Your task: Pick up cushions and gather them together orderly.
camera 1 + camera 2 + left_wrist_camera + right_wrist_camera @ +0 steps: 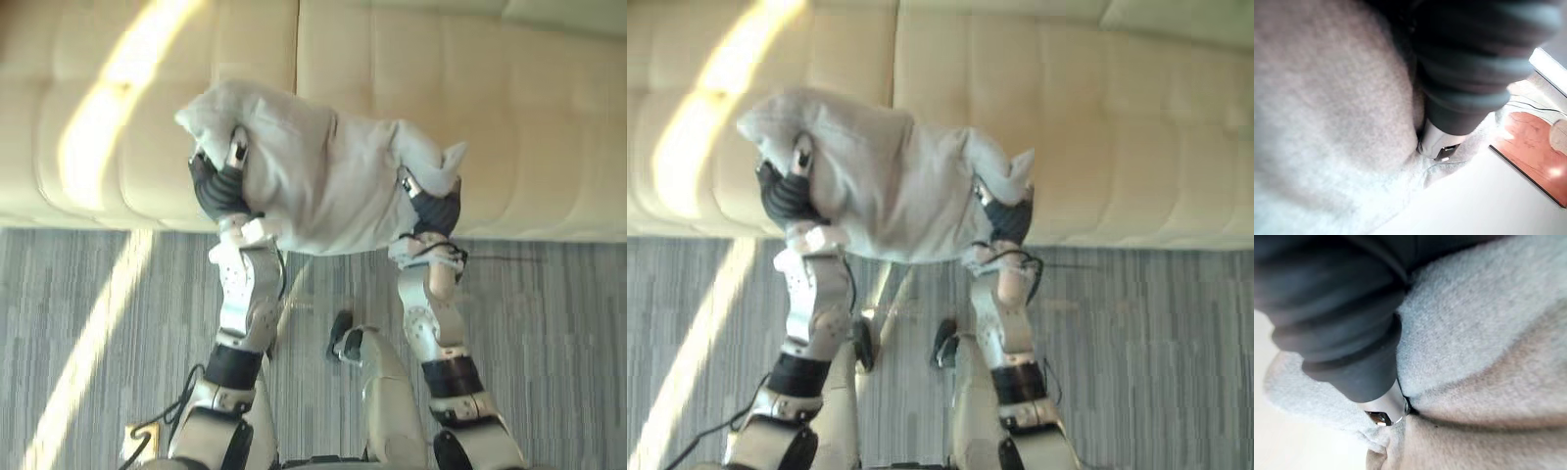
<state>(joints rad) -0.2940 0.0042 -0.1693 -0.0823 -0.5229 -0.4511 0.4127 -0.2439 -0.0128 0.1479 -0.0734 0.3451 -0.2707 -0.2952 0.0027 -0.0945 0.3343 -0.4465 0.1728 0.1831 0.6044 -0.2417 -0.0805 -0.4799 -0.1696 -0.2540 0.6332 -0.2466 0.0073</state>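
Left eye view: grey cushion (323, 191) held in the air before the cream sofa (529, 117) and above the striped carpet (549, 323), spanning the gap between both hands. Left hand (217, 186) grips one end, with one finger (236, 152) curled over the near face and the corner bunched just past it. Right hand (433, 208) grips the opposite end likewise. Wrist views: a silver fingertip (1437, 146) of each hand is sunk into a fold of the cloth.

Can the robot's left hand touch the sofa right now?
Probably not yet. The left hand is busy gripping one end of the grey cushion, the right hand the other, and the cushion hangs between it and the sofa.
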